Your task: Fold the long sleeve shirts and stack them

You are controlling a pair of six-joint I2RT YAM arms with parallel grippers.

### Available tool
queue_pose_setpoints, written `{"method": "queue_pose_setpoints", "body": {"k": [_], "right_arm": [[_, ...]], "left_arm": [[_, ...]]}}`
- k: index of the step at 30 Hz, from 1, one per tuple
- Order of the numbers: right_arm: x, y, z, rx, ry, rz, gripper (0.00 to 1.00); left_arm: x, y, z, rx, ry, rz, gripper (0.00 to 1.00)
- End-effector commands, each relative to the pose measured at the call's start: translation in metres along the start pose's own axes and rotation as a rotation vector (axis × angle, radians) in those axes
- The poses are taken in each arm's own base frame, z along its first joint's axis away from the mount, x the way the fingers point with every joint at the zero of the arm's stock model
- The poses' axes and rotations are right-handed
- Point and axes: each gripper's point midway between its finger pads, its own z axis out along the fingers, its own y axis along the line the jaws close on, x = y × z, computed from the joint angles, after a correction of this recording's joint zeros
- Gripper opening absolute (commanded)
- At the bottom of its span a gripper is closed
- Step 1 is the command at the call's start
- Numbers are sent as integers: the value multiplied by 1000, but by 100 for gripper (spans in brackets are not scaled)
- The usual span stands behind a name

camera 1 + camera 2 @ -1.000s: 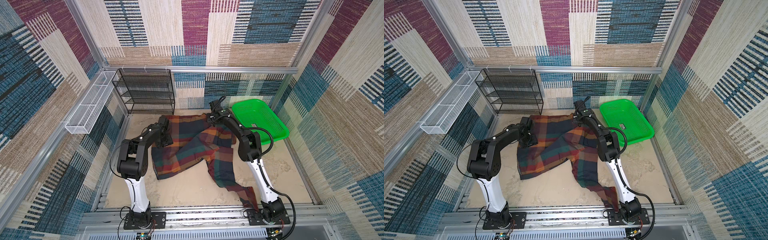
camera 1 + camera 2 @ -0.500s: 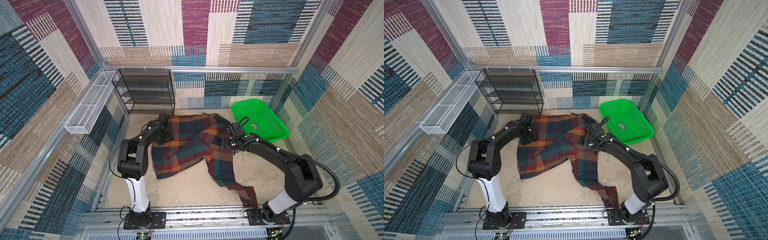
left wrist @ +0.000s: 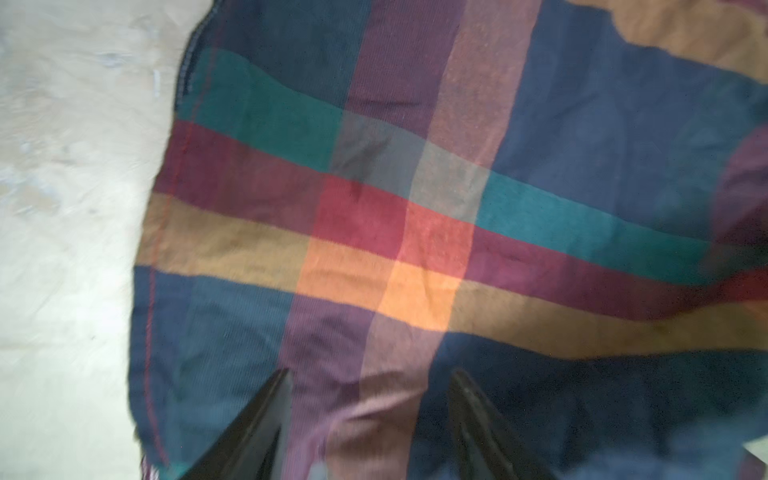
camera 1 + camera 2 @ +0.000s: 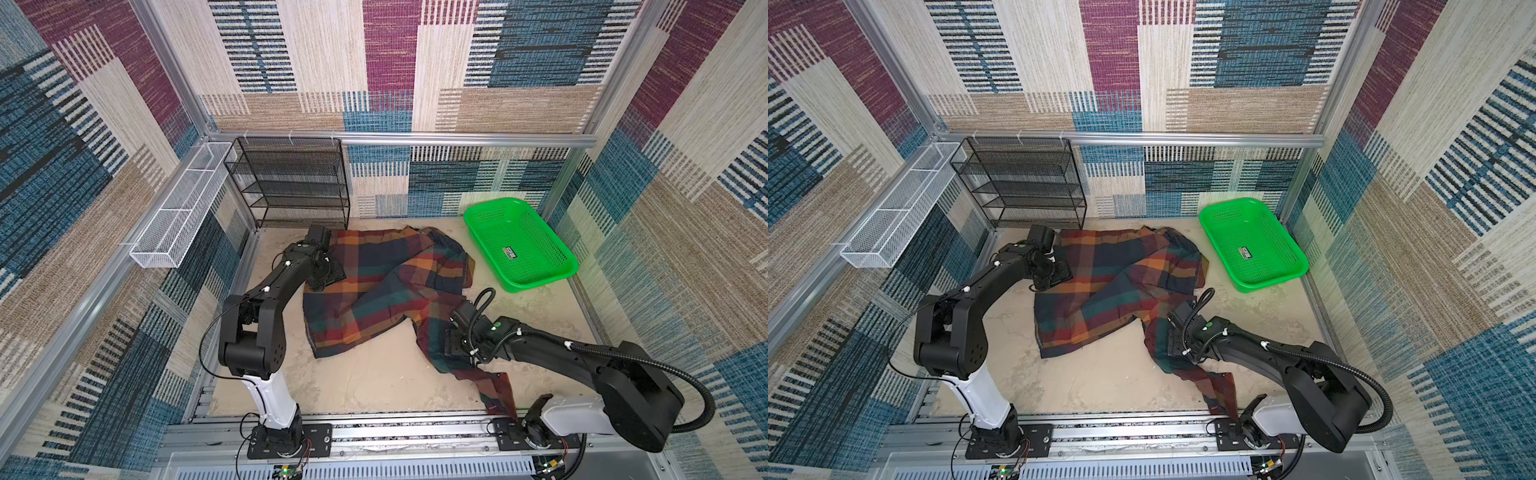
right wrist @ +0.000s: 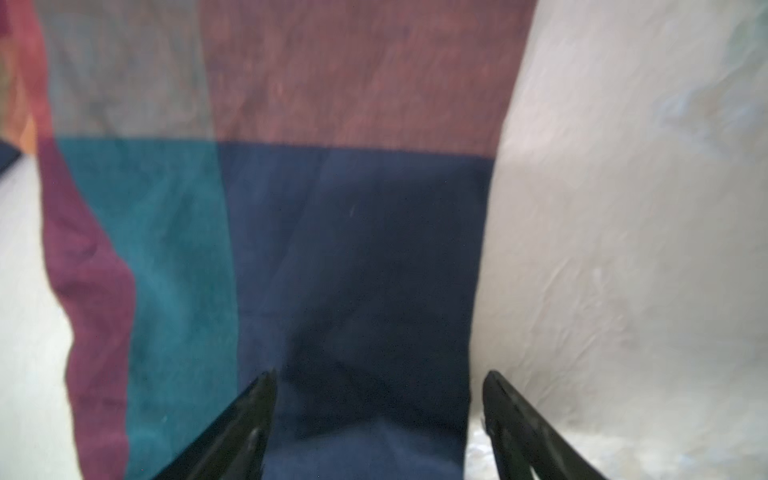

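One green basket (image 4: 540,279); shirt (image 4: 374,286) nearby

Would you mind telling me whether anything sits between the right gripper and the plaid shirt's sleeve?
Nothing visible does. In the right wrist view the right gripper hangs over the plaid shirt, jaws open, with only the sleeve's own cloth between them; the green basket stands aside.

Your left arm (image 4: 274,286) reaches far forward, forearm sloping down from a raised elbow | your left gripper (image 3: 370,378) points down, jaws parted | your right arm (image 4: 540,338) runs low, bent back toward the middle | your right gripper (image 5: 378,376) points down, jaws spread wider than your left.
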Motion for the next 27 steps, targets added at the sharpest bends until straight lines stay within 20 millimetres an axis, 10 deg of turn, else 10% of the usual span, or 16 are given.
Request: {"method": "queue_pose_setpoints", "body": {"k": [1,14,21,27], "right_arm": [[32,21,5,-69,95,16,75],[131,161,-41,-244,253,-217,68],[103,119,-70,-165,137,-154,79],[28,62,-70,-123,-9,-61,82]], "left_arm": [[17,6,-18,13,17,-61,65],[97,54,-72,24,29,-73,67],[131,70,-73,25,70,-96,68],[140,77,-61,-15,112,-93,68]]}}
